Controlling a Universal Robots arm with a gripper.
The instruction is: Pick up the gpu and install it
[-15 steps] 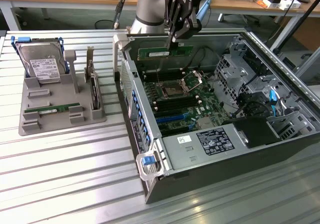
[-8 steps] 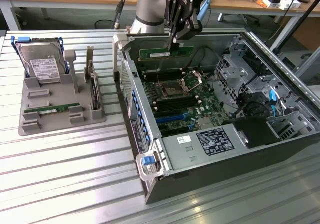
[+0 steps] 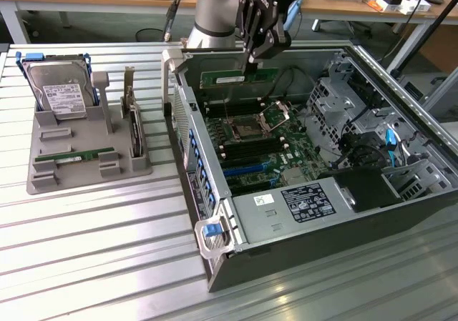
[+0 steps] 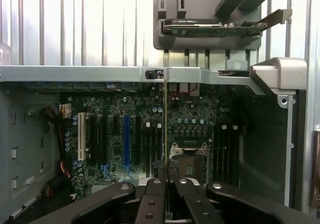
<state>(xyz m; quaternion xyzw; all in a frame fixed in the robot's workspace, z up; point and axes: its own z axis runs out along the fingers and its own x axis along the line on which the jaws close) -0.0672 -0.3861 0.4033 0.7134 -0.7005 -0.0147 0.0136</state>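
free: above motherboard [image 3: 250, 139] | blocked: drive cage [image 3: 336, 98]; case wall [image 3: 182, 121]

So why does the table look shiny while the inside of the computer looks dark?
Exterior view: light glares off the ribbed metal table; the case walls shade its inside. Wrist view: the table looks washed pale, the motherboard dim, the jaws nearly black.

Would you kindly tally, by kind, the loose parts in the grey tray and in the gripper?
Green sticks: 2 (one memory stick in the gripper, one stick in the tray)
Hard drive: 1
Dark card: 1
Total: 4
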